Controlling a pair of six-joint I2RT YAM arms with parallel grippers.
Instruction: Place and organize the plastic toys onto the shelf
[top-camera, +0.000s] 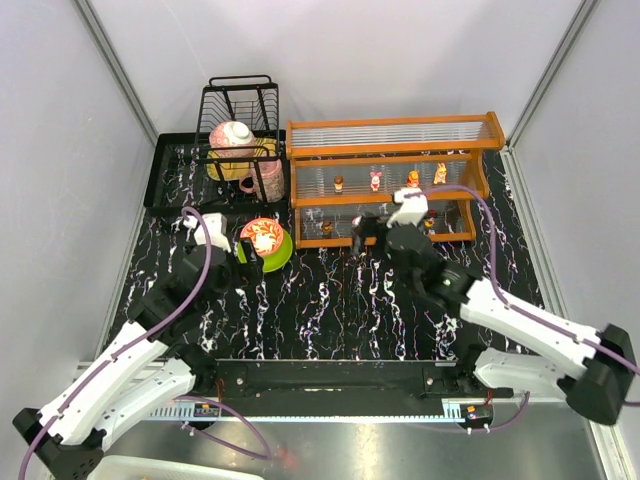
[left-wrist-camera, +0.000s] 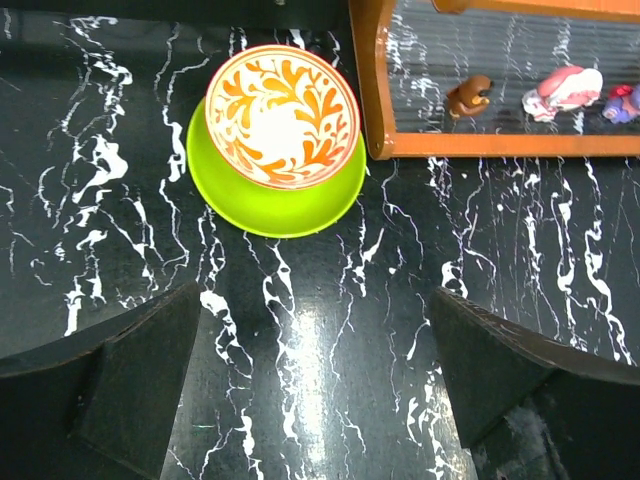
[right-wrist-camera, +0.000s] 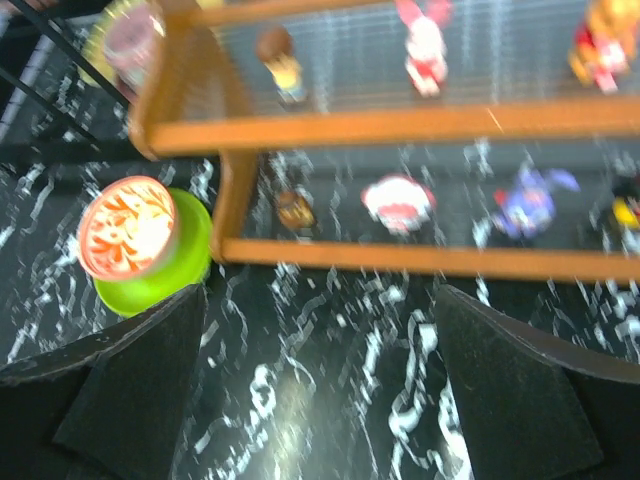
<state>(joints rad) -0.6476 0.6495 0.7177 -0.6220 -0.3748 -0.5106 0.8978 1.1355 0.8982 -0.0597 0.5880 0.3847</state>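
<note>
Several plastic toys (right-wrist-camera: 424, 45) stand on the shelf (right-wrist-camera: 400, 127) (bowl (left-wrist-camera: 282, 115) atop green plate (left-wrist-camera: 270, 215)).

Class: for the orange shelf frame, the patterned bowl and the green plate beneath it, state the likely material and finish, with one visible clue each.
Shelf frame: wood or wood-look plastic, smooth orange, slight sheen on its squared bars.
Patterned bowl: glazed ceramic or melamine; glossy, crisp orange print.
Green plate: probably plastic; uniform lime, soft sheen.
</note>
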